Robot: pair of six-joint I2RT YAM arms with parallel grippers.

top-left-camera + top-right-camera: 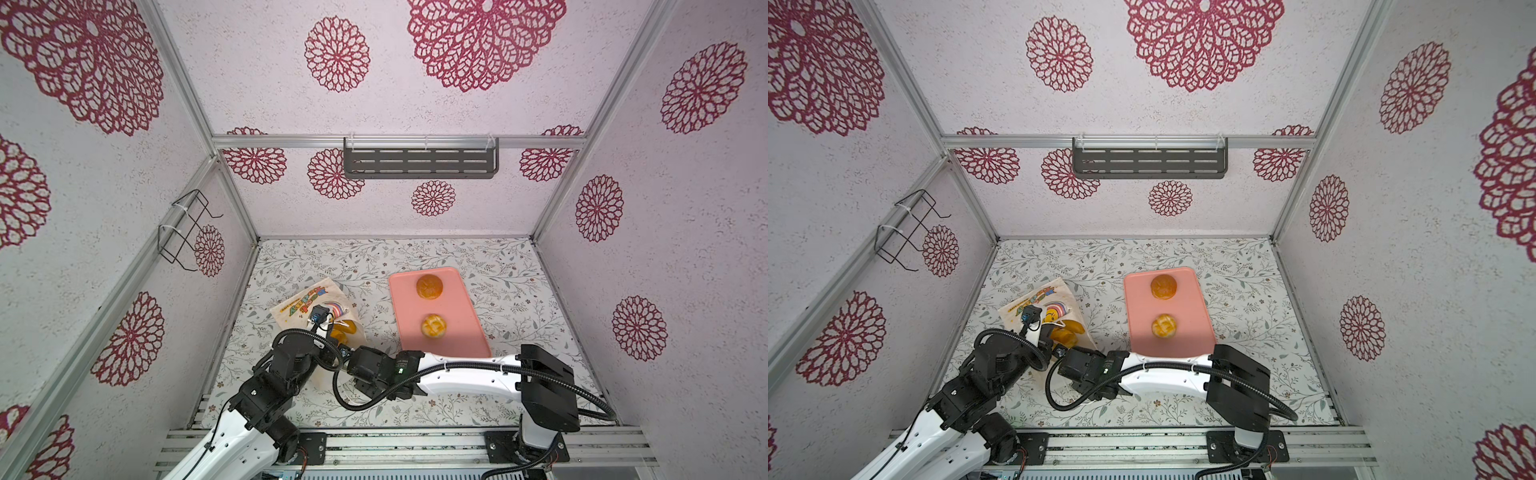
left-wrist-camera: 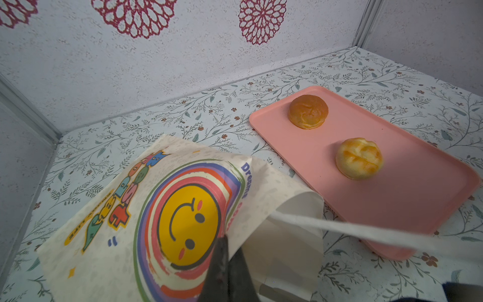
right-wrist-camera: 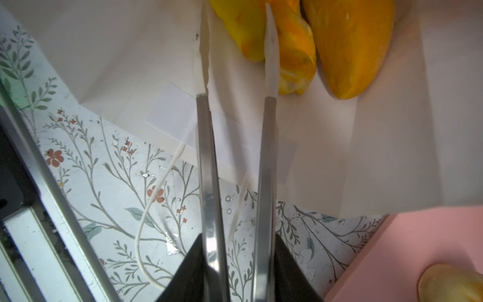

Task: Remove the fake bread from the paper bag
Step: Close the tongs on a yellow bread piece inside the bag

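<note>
- The paper bag (image 1: 299,305) (image 2: 117,222) lay on its side near the left edge of the tabletop (image 1: 507,270). Its cartoon-lettered face with a yellow smiley was up, and its mouth was turned toward the front edge.
- The left gripper (image 2: 224,241) had its jaws fully closed on the upper rim of the bag's mouth, holding that rim up off the lower wall.
- A white cord handle (image 2: 366,235) stretched out from the raised rim. A second cord (image 3: 146,222) lay looped on the tabletop just outside the mouth.
- The right gripper (image 3: 235,26) reached across the middle into the bag's mouth. Its long thin jaws stood a narrow gap apart with nothing clamped between them.
- One tip of the right gripper lay across a yellow-orange piece. Whether it touched that piece could not be told.
- The fake bread (image 3: 350,47) (image 1: 347,328) inside the bag showed as three glossy yellow-to-orange pieces, side by side on the lower wall.
- A pink tray (image 1: 457,307) (image 2: 392,209) sat near the middle of the tabletop, right of the bag and not touching it in both top views.
- Two round buns rested on the tray, apart from each other. The darker bun (image 1: 430,286) (image 2: 308,111) was toward the tray's back end and the paler bun (image 1: 434,325) (image 2: 359,158) toward its front end.
</note>
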